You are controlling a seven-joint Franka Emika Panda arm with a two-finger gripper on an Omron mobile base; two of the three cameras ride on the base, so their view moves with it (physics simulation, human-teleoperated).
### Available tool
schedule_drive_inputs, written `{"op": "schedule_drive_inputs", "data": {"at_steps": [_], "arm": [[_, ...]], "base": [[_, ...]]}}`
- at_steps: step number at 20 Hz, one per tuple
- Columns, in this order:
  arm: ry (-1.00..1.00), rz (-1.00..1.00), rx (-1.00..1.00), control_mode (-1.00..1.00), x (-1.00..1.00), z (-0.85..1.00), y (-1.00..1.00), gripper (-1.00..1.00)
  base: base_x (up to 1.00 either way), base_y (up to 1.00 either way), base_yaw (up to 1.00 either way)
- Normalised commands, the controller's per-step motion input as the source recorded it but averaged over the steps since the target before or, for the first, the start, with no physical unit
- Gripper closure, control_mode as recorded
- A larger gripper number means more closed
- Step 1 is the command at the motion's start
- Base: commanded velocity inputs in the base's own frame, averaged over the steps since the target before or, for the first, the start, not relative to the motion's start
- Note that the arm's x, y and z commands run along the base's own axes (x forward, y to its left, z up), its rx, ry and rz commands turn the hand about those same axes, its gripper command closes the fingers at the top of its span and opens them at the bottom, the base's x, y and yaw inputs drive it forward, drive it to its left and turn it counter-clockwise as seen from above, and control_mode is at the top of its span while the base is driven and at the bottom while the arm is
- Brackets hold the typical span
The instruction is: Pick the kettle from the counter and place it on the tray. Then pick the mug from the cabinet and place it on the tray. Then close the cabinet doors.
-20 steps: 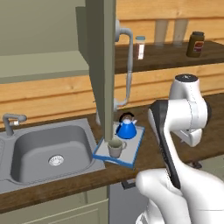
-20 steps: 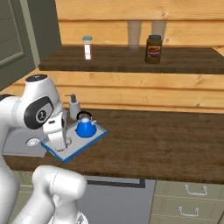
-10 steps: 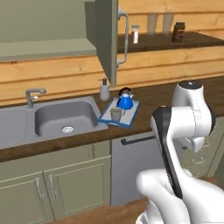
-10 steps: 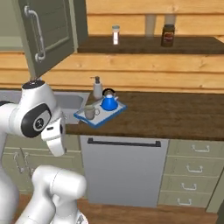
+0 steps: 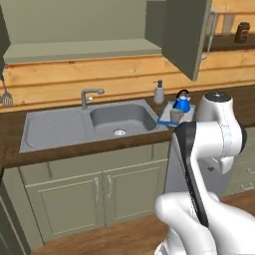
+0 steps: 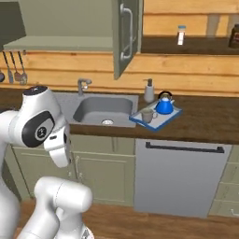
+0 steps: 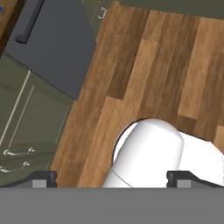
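- Left base view: you see the small bright blue cone-shaped kettle (image 5: 183,102) and the plain grey-beige mug (image 5: 176,116) both on the flat grey blue-rimmed tray (image 5: 166,117), at the sink's right on the dark wood-grain worktop (image 5: 10,144). That leaves, by my reading, the two tall olive-green cabinet doors (image 5: 185,36), which both hang open, the right one above them.
- Right base view: the door's curved silver bar handle (image 6: 125,32) faces you; the white soap dispenser (image 6: 149,90) stands behind the tray (image 6: 173,115), clear of the door's swing.
- Hand view: the fingers (image 7: 44,176) stand wide and empty, pointing down at the wooden floor (image 7: 166,65) beside the grey dishwasher front (image 7: 57,48).
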Motion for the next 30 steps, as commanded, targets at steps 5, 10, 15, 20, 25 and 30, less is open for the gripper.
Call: {"op": "schedule_drive_inputs", "data": {"at_steps": [5, 10, 15, 20, 25, 30], "arm": [[0.0, 0.0, 0.0, 1.0, 0.0, 0.0, 0.0, -1.0], [0.0, 0.0, 0.0, 1.0, 0.0, 0.0, 0.0, -1.0], [0.0, 0.0, 0.0, 1.0, 0.0, 0.0, 0.0, -1.0], [0.0, 0.0, 0.0, 1.0, 0.0, 0.0, 0.0, -1.0], [0.0, 0.0, 0.0, 1.0, 0.0, 0.0, 0.0, -1.0], [0.0, 0.0, 0.0, 1.0, 0.0, 0.0, 0.0, -1.0]], "base": [[0.68, 0.63, 0.29], [0.7, 0.05, 0.23], [0.34, 0.14, 0.03], [0.22, 0.52, -0.01], [0.31, 0.31, 0.0], [0.36, 0.04, -0.04]]}}
